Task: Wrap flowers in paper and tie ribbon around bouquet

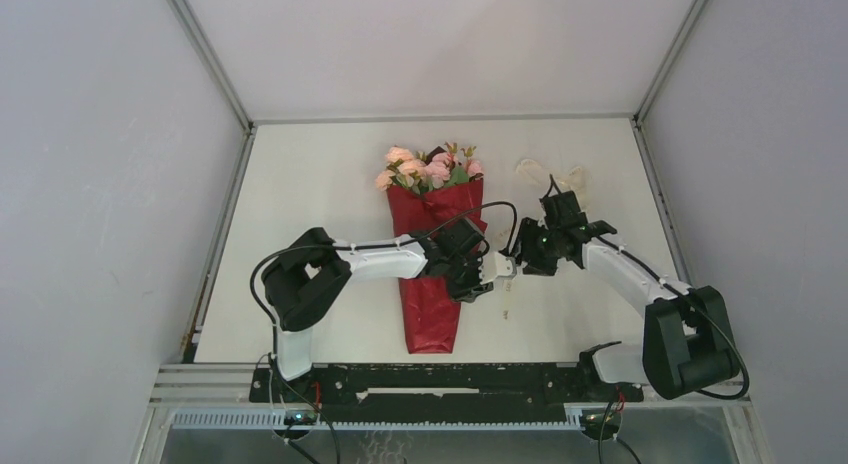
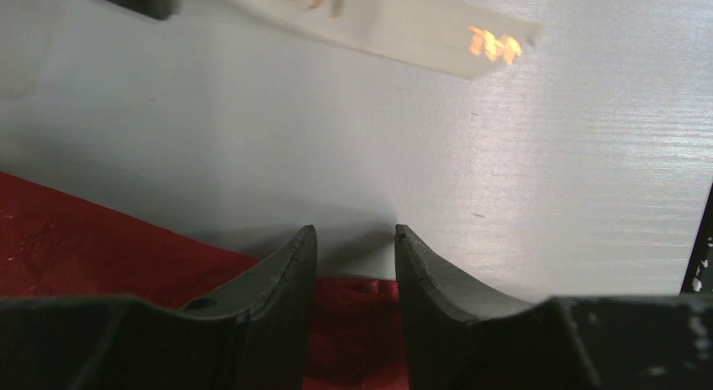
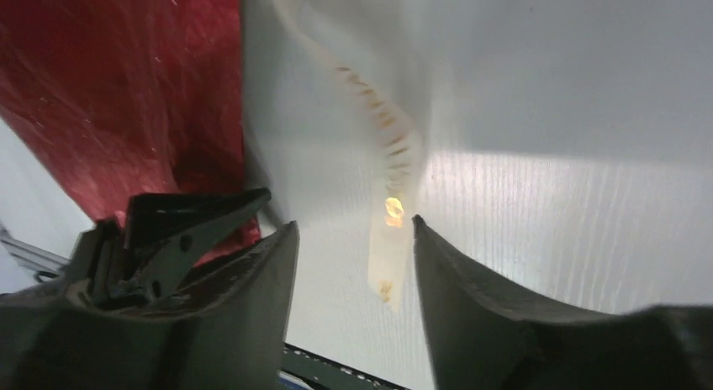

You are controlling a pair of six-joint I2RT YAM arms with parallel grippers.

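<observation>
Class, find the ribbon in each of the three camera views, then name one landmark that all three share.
Top view: the ribbon lies right of the red paper, its loops at the far end.
Left wrist: a pale strip across the top edge.
Right wrist: a wavy strip from top centre down to the middle.
Shared landmark: the red paper, lower left in the left wrist view, upper left in the right wrist view.
</observation>
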